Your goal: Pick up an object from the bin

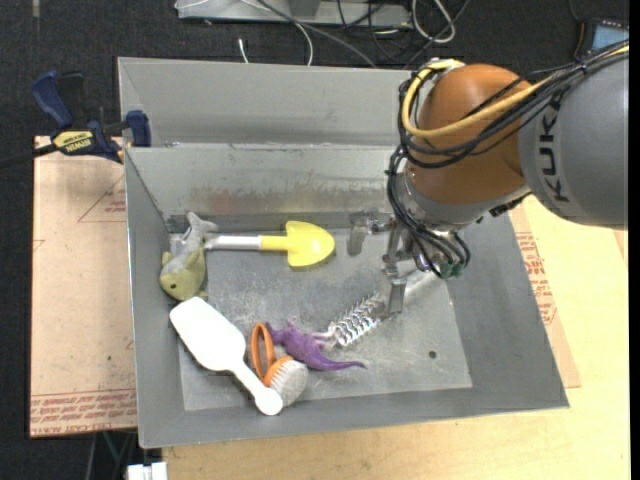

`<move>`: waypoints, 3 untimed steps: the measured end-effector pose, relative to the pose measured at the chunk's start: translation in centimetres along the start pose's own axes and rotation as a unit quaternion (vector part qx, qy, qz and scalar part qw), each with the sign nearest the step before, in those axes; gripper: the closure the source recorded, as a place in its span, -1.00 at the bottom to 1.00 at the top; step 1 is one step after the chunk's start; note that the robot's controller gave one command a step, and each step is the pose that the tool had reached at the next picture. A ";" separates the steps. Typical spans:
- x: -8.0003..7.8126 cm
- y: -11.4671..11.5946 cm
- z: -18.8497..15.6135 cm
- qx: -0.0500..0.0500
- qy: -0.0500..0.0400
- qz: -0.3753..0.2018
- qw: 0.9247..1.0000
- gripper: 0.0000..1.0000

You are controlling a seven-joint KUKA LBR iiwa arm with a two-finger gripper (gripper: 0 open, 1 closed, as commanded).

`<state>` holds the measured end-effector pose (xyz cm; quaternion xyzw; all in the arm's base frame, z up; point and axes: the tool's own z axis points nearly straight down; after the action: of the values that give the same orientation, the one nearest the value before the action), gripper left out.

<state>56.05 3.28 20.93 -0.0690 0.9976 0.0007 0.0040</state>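
Grey sheet-metal bin (440, 363), floor scuffed and dusty, walls sloped. Nearest the gripper is a silvery ribbed, spring-like piece (355, 320), lying diagonally on the floor right of centre. The gripper (396, 296) sits low at its upper-right end, seemingly touching it. I cannot tell whether the jaws are spread or pressed together.

My judgement: approach step, nothing lifted yet. The next move calls for closing across the narrow ribbed body, then a straight lift.

Just beside its lower-left end lies a purple rubbery lizard toy (310, 346). Further left are an orange loop (262, 346), a smooth white plastic scoop (212, 336), a yellow toy shovel (305, 243) and an olive fish-shaped toy (183, 276).
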 end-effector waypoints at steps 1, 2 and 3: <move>0.3 0.6 1.7 0.001 -0.006 -0.010 1.000 -1.00; -0.1 1.7 4.7 0.000 -0.005 -0.049 0.999 -1.00; 1.9 4.3 13.5 -0.001 -0.002 -0.083 0.997 -1.00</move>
<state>53.66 7.26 7.42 -0.1517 0.9884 0.0012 0.0055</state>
